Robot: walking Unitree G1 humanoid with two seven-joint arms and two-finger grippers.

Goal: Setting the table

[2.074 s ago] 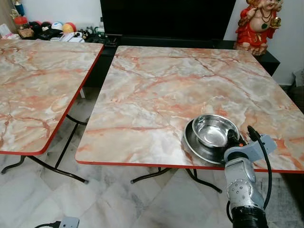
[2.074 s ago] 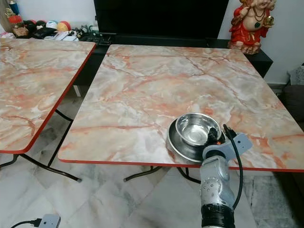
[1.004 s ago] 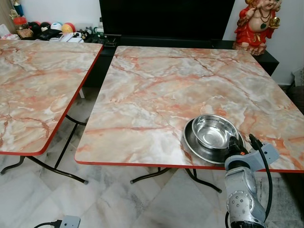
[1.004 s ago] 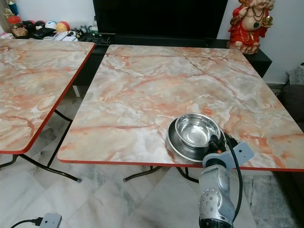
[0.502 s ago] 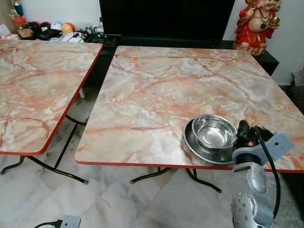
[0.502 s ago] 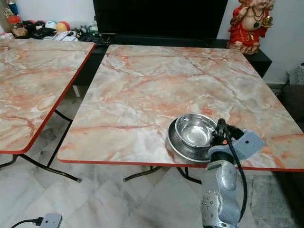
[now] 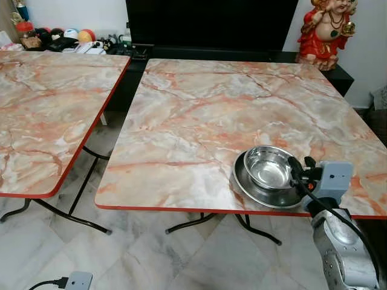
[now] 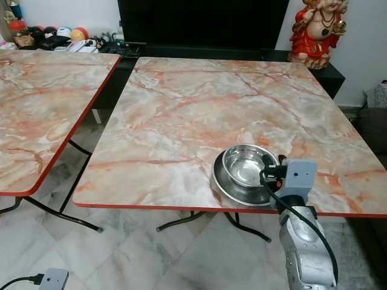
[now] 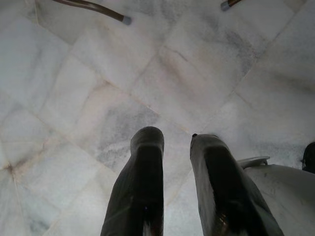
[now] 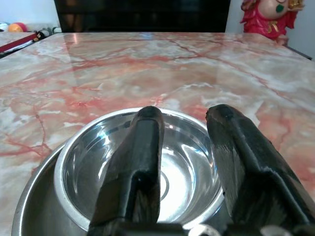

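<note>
A home living room: two folding tables (image 7: 199,115) with marble-pattern tops and red edges stand on a pale tiled floor (image 7: 121,260), before a large dark television (image 7: 211,21) on a low stand, beside a red statue (image 7: 329,27) and small toys (image 7: 60,37).

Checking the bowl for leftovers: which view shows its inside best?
The right wrist view: the steel bowl sits close, its inside visible between the right gripper fingers. The eye views show it small, on its plate.
</note>
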